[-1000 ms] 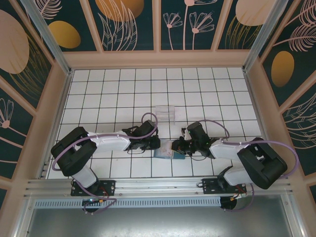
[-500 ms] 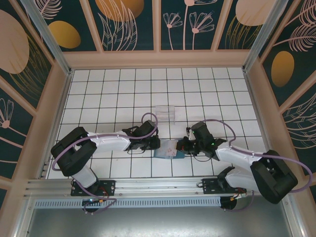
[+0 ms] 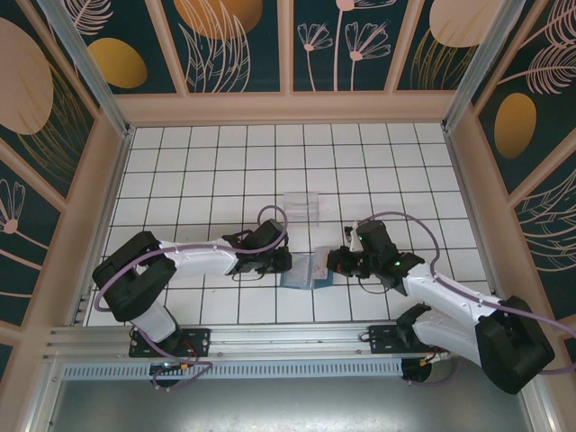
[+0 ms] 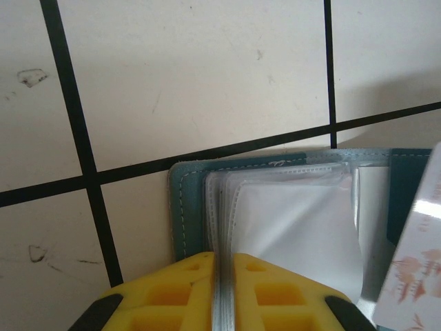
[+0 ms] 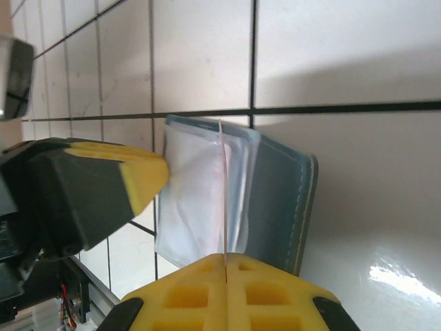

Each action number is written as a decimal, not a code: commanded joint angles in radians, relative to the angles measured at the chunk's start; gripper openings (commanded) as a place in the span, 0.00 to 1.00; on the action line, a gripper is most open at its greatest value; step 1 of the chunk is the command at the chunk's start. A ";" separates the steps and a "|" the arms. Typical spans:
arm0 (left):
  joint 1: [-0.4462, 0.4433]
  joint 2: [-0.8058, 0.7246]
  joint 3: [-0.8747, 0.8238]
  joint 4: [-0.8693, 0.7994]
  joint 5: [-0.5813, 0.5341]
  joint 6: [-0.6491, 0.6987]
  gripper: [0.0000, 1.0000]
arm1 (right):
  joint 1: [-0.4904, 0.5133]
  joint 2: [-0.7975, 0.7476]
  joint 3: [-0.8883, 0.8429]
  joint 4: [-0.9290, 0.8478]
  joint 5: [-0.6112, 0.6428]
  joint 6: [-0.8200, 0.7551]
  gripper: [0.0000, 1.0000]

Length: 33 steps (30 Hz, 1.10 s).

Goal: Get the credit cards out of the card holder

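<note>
Credit card pull from the open card holder, both pincers clamped.
Top view: card holder (image 3: 301,277) lies open on the table (image 3: 216,162), between left pincer (image 3: 288,263) and right pincer (image 3: 331,264). Left wrist: left pincer grips the clear sleeves (image 4: 289,227); pin them down flat. Right wrist: right pincer pinches a thin credit card (image 5: 225,207) edge-on; pull it straight out, no twist. Holder slate-blue, stitched edge.

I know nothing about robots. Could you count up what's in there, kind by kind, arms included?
Robot arms: 2 (left gripper shut on the holder's clear sleeves, right gripper shut on the card)
Card holder: 1
Card seen pulled out: 1
Clear plastic box: 1
Total: 5
</note>
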 commanded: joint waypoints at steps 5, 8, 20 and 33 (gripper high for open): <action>-0.006 0.005 -0.031 -0.108 -0.029 -0.004 0.15 | -0.005 -0.070 0.075 -0.017 0.020 -0.215 0.04; -0.006 0.000 -0.037 -0.102 -0.028 -0.006 0.15 | -0.005 -0.110 0.084 -0.007 0.008 -0.313 0.04; -0.006 -0.012 -0.052 -0.088 -0.024 -0.011 0.15 | -0.006 -0.161 0.172 -0.069 -0.098 -0.620 0.00; -0.006 -0.031 -0.045 -0.109 -0.036 -0.002 0.18 | -0.008 -0.101 0.267 -0.160 0.051 -0.729 0.00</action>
